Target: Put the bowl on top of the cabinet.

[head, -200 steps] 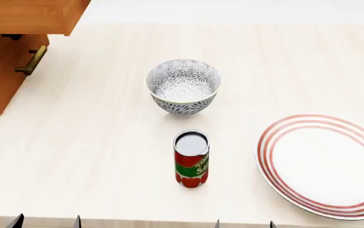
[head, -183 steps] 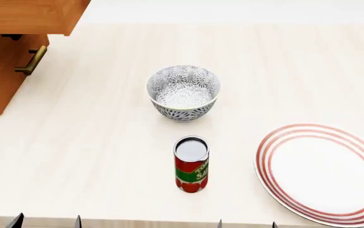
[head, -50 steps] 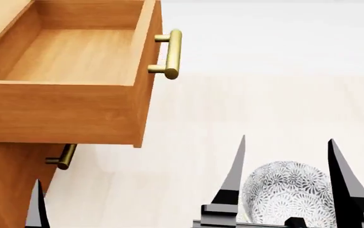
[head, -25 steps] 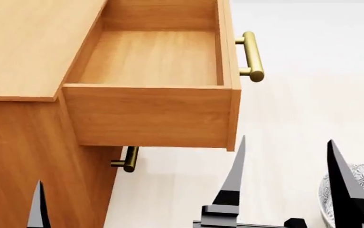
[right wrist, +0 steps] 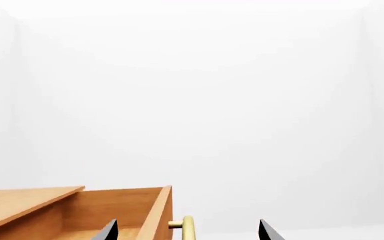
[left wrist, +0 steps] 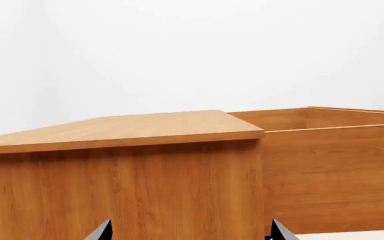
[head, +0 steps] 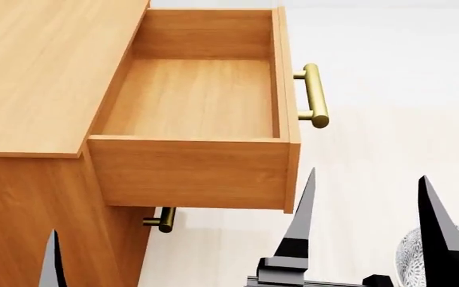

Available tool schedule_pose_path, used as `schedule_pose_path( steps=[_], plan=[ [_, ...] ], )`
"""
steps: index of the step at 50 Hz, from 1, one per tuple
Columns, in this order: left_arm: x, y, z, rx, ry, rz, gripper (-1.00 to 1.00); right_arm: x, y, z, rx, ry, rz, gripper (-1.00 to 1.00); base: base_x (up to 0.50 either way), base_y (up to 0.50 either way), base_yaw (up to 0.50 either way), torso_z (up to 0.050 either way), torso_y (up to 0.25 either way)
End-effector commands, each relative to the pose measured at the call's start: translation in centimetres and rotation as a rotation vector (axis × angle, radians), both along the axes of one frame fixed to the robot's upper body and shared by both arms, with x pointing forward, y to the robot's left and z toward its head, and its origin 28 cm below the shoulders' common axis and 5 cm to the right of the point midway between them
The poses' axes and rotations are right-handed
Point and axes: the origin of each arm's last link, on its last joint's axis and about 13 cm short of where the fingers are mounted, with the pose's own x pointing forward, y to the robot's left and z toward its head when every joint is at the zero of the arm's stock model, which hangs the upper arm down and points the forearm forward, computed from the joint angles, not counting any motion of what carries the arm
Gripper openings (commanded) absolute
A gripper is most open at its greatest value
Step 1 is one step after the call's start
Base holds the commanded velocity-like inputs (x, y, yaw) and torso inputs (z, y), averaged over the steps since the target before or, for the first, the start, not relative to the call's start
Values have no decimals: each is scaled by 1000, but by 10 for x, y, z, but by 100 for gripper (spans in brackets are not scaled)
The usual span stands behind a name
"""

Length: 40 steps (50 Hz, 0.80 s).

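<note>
Surface: pale wood table [head: 373, 149] under a plain white backdrop.
Cabinet [head: 38, 78]: stands at the robot's left, flat top bare, its top drawer [head: 193, 98] pulled out and empty.
Handles: two brass bars in the head view, one on the open drawer [head: 314, 95], one lower down [head: 163, 220].
Bowl [head: 409, 260]: only a sliver shows at the head view's lower right, on the table behind the right finger; it is well apart from the cabinet top and nothing holds it.
Right gripper [head: 365, 233]: fingers spread wide with nothing between them.
Left gripper [left wrist: 188, 232]: only two tips show in its wrist view, set apart and empty; a single tip shows in the head view.
Step, as I judge it: the bowl is not yet grasped, so the pickup comes first.
Doing it well: bring the right gripper down over the near rim, one finger inside and one outside, and close firmly. Lift high enough to pass the protruding drawer, then set the bowl on the flat top, not in the drawer.
Count: one cabinet, one open drawer, two handles, one bowl, two grippers.
</note>
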Motion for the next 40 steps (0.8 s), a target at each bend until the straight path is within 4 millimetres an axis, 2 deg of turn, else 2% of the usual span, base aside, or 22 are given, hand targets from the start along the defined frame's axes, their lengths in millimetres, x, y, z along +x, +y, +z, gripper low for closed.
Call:
schedule_pose_path(
  steps=[1, 21, 24, 33, 40],
  plan=[
    [-1, 2, 4, -24, -15, -8, 100, 0, -1, 2, 3, -14, -6, 100, 0, 0, 0, 50, 0],
    [-2, 2, 5, -30, -20, -4, 100, 0, -3, 1, 27, -1, 6, 100, 0, 0, 0, 49, 0],
    [-1, 3, 3, -34, -8, -2, 100, -1, -8, 3, 39, -8, -12, 100, 0, 0, 0, 10, 0],
    [-1, 3, 4, -54, -14, -11, 100, 6, -29, -15, 108, 143, 33, 100, 0, 0, 0, 0, 0],
    [0, 4, 4, -57, -12, -8, 100, 7, -50, -11, 99, 207, 7, 100, 0, 0, 0, 0, 0]
  ],
)
